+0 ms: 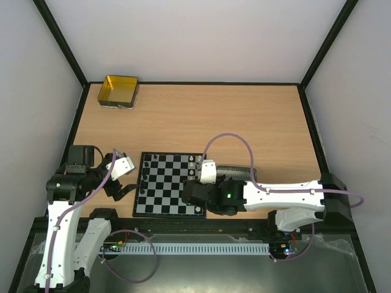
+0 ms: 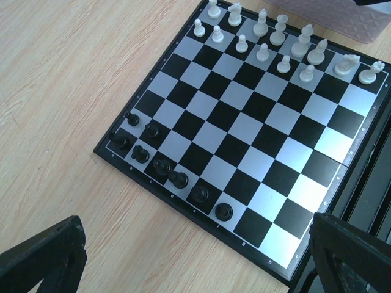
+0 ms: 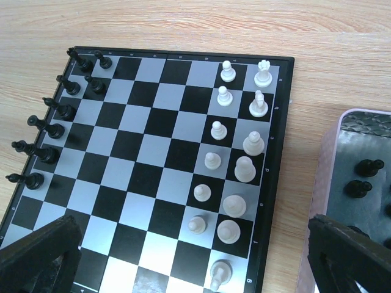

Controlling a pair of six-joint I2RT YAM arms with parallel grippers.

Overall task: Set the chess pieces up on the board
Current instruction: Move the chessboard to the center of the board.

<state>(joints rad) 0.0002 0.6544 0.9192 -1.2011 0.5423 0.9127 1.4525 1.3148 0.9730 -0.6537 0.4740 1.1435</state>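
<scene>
The board [image 1: 165, 189] lies on the wooden table between my arms. Several black chess pieces [image 1: 145, 177] stand along its left edge, and white pieces [image 1: 197, 161] along its right edge. In the left wrist view the black pieces [image 2: 162, 166] line the board's [image 2: 244, 128] near-left edge and the white pieces [image 2: 278, 38] fill two rows at the far side. My left gripper [image 2: 195, 268] is open and empty, just off the board's left edge [image 1: 127, 183]. My right gripper [image 3: 195, 262] is open and empty above the white pieces [image 3: 244, 168], over the board's right part [image 1: 188, 194].
A grey tray [image 3: 342, 140] [image 1: 235, 170] beside the board's right edge holds at least two black pieces [image 3: 365, 168]; it lies under my right arm. A gold-yellow tin [image 1: 118, 91] stands at the far left corner. Black frame posts edge the table.
</scene>
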